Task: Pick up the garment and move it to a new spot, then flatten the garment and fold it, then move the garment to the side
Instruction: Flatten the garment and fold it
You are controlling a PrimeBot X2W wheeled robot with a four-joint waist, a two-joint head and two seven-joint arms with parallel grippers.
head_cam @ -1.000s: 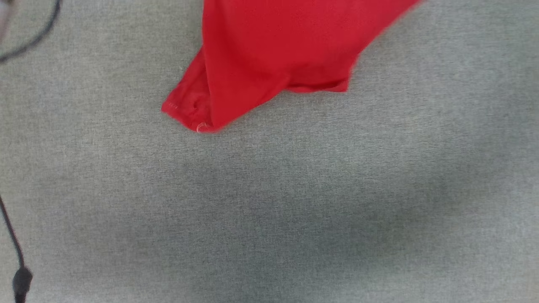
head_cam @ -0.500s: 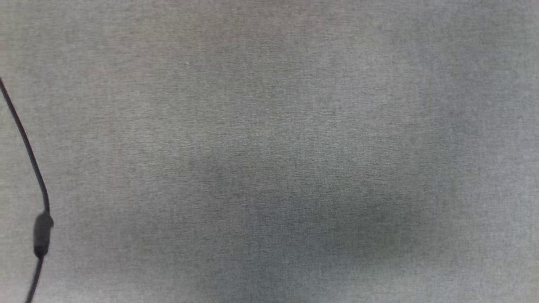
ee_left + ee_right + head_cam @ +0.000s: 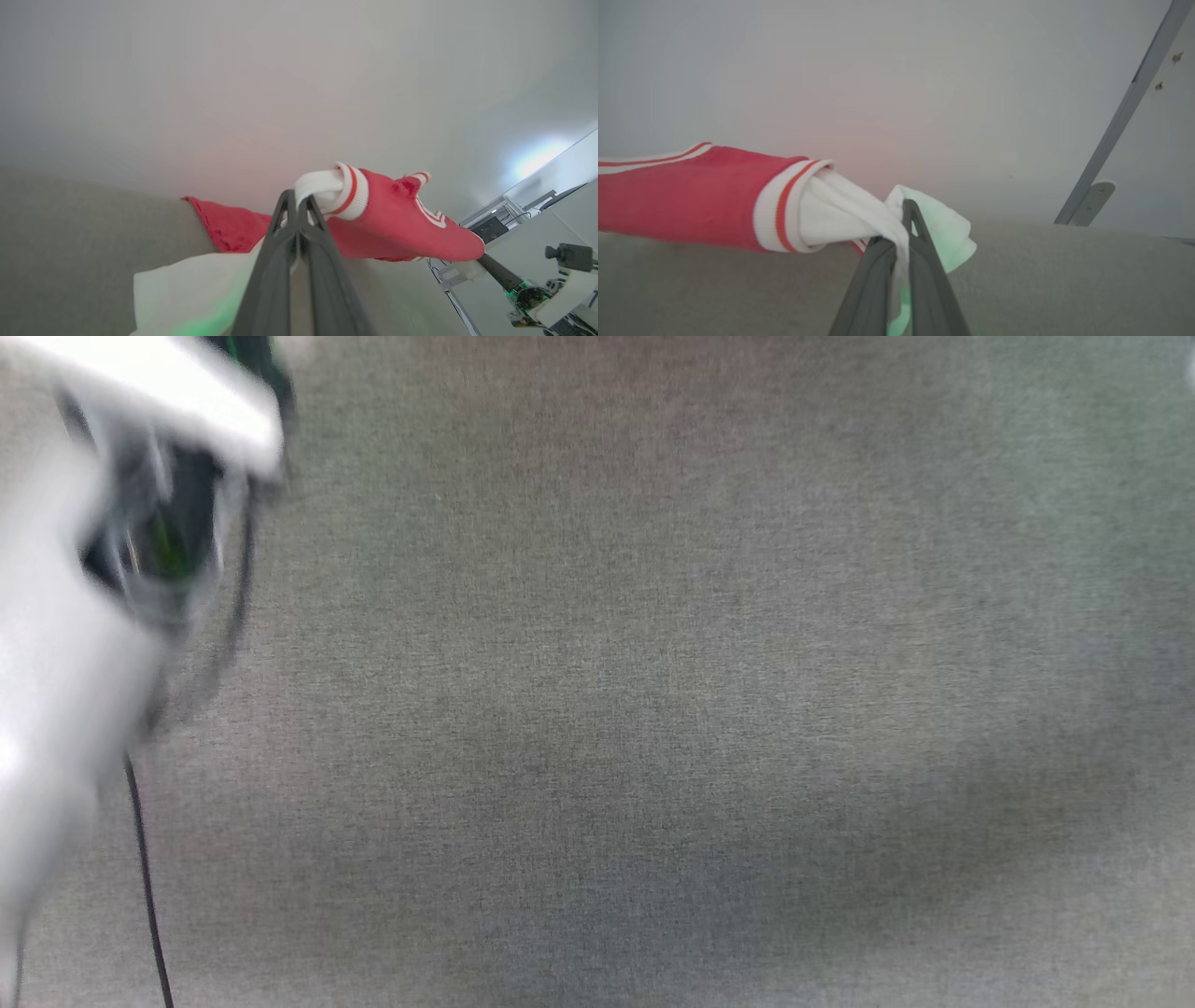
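While the red jersey [image 3: 397, 224] hung stretched between the two arms above the grey fabric-covered surface [image 3: 653, 709], each gripper held it by a white sleeve.

Left wrist view: the left gripper [image 3: 296, 205] had its two dark fingers pressed together on a bunch of white sleeve [image 3: 322, 186] just beyond the red-and-white striped cuff. A red panel drooped toward the surface below, and whether it touched could not be told.

Right wrist view: the right gripper [image 3: 909, 219] was likewise clamped on the other sleeve [image 3: 840, 214], which ran twisted out of its striped cuff. The rest of the jersey extended away to the left of that view.

Head view: a blurred pale forearm [image 3: 56, 691] and a thin black cable [image 3: 145, 877] lay at the left edge.

Judged stage: transfer to the new spot, before flattening.

Likely faults:
- Either thin pinch could slip if the arms drew too far apart, dropping one side into a heap.
- The twisted sleeve could carry its twist into the lay-down and leave creases.
- The drooping panel could drag and fold under.
- Loose cloth could catch on the cable.
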